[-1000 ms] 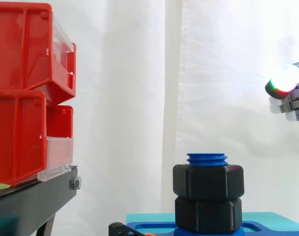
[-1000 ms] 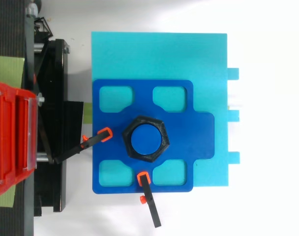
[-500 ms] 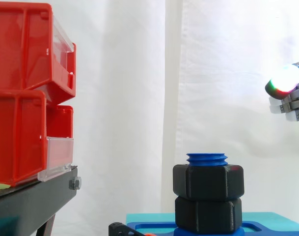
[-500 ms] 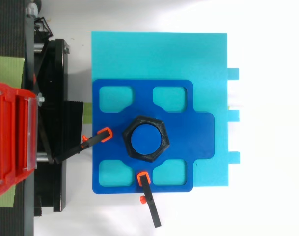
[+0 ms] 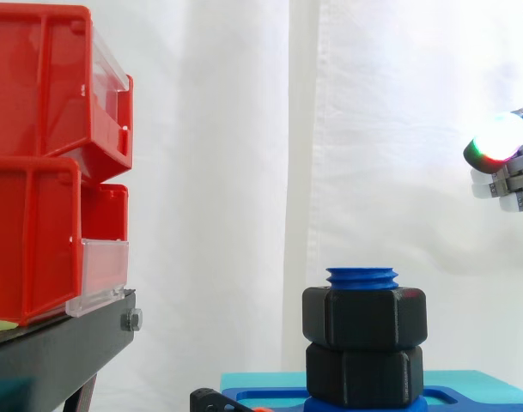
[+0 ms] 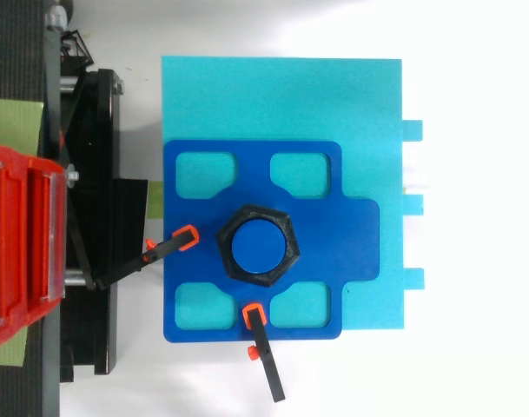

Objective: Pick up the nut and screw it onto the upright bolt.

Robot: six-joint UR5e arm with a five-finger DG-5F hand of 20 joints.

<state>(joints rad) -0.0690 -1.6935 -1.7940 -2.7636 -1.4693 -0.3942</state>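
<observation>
Nothing has shifted since the earlier frames. The hand (image 5: 501, 142) stays at the right edge of the side view, high above the bolt and well apart from it, and the nuts sit as they did. So little of the hand is in view that I cannot tell whether it is open or closed, and nothing can be seen in it.

The upright blue threaded plastic bolt (image 5: 361, 276) stands on a dark blue base plate with rounded cut-outs (image 6: 351, 243). That plate lies on a flat cyan block (image 6: 281, 95) on the white desk (image 6: 472, 261).

Two nuts are on the bolt, stacked and touching. The upper black hexagonal plastic nut (image 5: 364, 318) sits on the lower black hexagonal nut (image 5: 364, 375), with a short stretch of thread showing above the upper one. From above, the upper nut rings the bolt's round top.

Two black clamps with orange tips (image 6: 173, 243) sit at the base plate's left and lower edges.

To the left, stacked red plastic bins with clear fronts (image 5: 38, 172) rest on a black stand (image 5: 63, 352), before the white curtain (image 5: 244, 129).
</observation>
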